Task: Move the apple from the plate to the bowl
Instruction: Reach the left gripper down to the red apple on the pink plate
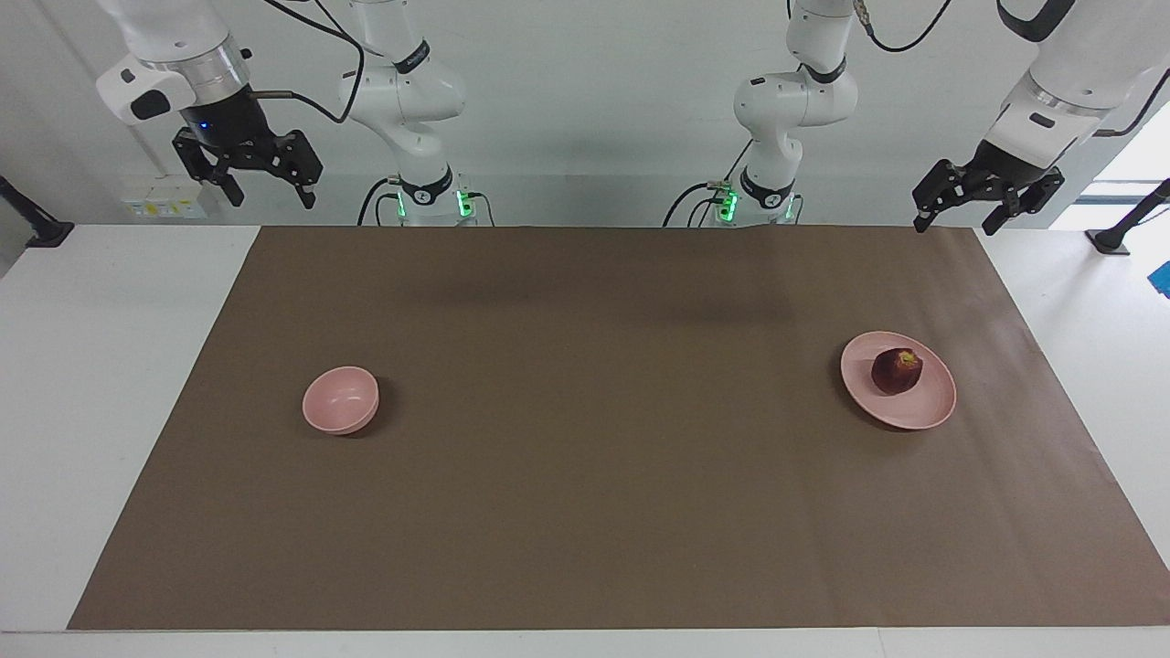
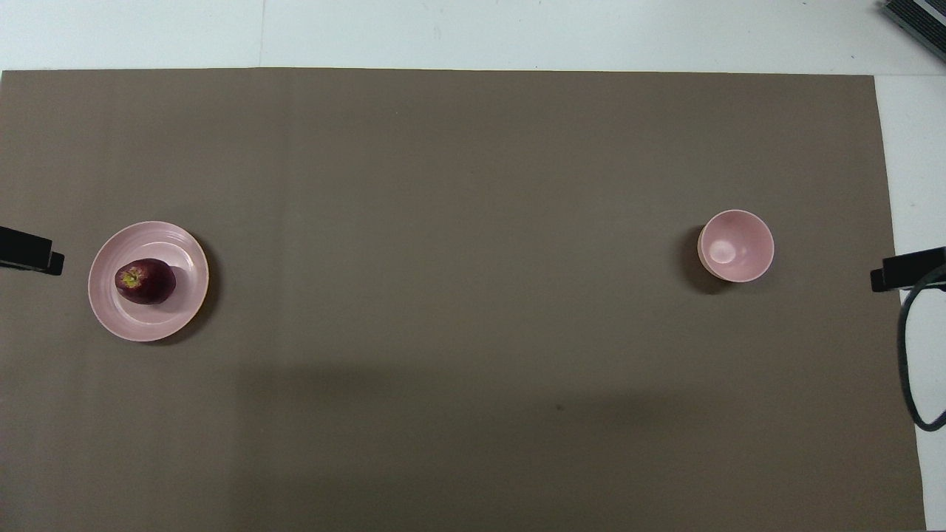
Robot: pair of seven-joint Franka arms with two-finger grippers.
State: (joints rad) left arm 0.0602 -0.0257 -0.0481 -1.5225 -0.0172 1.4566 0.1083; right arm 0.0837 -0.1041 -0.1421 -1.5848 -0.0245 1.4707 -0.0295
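The dark red apple (image 1: 897, 370) (image 2: 145, 281) lies on the wide pale pink plate (image 1: 919, 413) (image 2: 188, 270) toward the left arm's end of the table, its yellowish stem end up. The small pale pink bowl (image 1: 340, 399) (image 2: 736, 245) stands empty toward the right arm's end. My left gripper (image 1: 958, 219) hangs open and empty, raised above the table's left end, well apart from the plate. My right gripper (image 1: 270, 194) hangs open and empty, raised above the right end, well apart from the bowl. In the overhead view only a dark tip of each shows: left (image 2: 29, 251), right (image 2: 905, 270).
A brown mat (image 1: 585, 475) covers most of the white table; plate and bowl stand on it. A black cable (image 2: 905, 355) loops by the right arm's end. A dark object (image 2: 916, 18) sits at the table's corner farthest from the robots.
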